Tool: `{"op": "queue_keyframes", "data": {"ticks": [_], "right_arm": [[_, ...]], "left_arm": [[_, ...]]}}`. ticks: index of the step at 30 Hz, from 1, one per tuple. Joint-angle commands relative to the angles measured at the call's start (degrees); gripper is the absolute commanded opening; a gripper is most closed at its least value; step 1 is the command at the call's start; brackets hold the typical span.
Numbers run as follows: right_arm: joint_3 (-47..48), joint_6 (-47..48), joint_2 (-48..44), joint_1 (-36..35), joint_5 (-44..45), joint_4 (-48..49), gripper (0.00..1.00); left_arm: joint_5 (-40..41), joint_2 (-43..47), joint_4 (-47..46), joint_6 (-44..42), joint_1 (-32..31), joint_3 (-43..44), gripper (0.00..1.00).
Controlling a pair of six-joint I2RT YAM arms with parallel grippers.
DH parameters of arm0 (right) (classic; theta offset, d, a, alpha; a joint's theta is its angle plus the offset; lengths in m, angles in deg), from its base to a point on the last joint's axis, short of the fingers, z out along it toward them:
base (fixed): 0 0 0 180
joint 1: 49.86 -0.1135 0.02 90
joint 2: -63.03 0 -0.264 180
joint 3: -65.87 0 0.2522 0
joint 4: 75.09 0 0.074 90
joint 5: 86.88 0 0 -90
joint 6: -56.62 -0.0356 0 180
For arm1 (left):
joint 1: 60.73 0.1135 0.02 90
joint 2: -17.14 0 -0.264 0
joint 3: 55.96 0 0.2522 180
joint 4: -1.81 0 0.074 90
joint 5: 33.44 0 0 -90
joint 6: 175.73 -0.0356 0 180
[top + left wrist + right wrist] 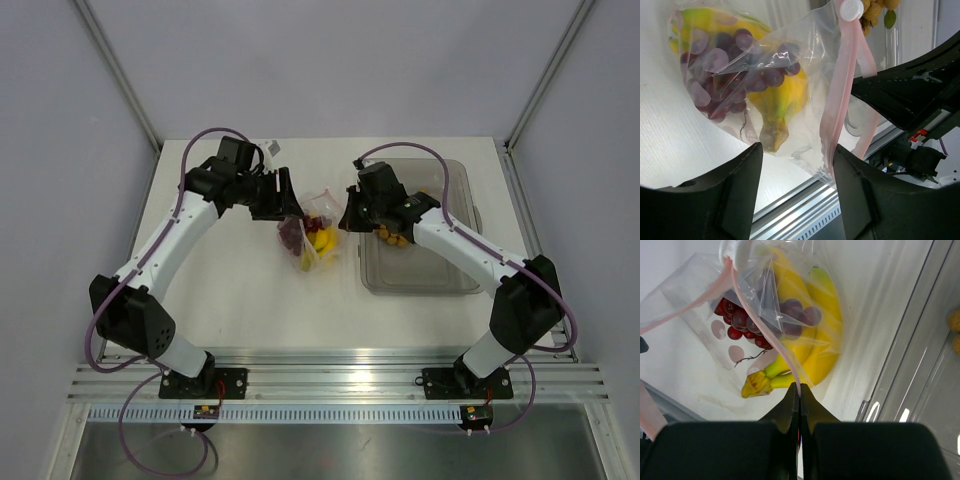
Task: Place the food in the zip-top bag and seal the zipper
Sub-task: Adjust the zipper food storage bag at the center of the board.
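Two of the three foods are already inside the bag (325,205): the bananas (785,95) and the grapes (725,80) show through its dotted plastic, the grapes heaped over the bananas. The bag lies on the worktop (260,300), between my two tools. The small round fruits (392,238) are not in it. They sit in the tray (410,275), at 3 o'clock from the bag, close under my right wrist.

The zipper (837,110) is not sealed. Its two pink lips spread apart from a white round tab (850,9), so the mouth gapes. In the left wrist view the strip's long axis runs roughly from 12 to 6 o'clock.

My right tool (800,390) is pinched narrow on one lip of the zipper, and the pink strip runs straight into its closed tips. Seen from above, it stands at about 2 o'clock from the bag.

My left tool (797,150) stands wide and holds nothing. It is at about 10 o'clock from the bag, and the strip hangs in its gap, close to the 3 o'clock side. Whether the strip touches that side I cannot tell.

I judge that the coming move turns on this: the free stretch of zipper lies lengthwise through my left tool's gap, so that arm is the one to take it. My right arm is nearer the round fruits, but it is busy holding the lip.
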Motion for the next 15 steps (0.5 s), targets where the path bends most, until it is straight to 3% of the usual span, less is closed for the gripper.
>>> {"op": "queue_keyframes", "data": {"ticks": [1,6,9,15], "right_arm": [[2.94,-1.12,-1.92,0.35,-0.6,2.75,0.0],[3.2,-1.83,-2.01,0.35,-1.22,3.28,0.0],[3.55,-1.92,-2.1,0.35,-1.04,3.1,0.0],[3.82,-2.09,-2.27,0.35,-1.22,3.19,0.0]], "left_arm": [[0.86,3.83,-1.45,-0.59,0.01,1.89,0.62],[4.73,6.47,-0.84,-0.15,-1.3,1.01,0.59],[9.12,7.7,-0.22,1.34,-5.16,0.92,0.59],[30.47,10.86,-0.92,10.9,-15.79,-0.74,0.62]]}}
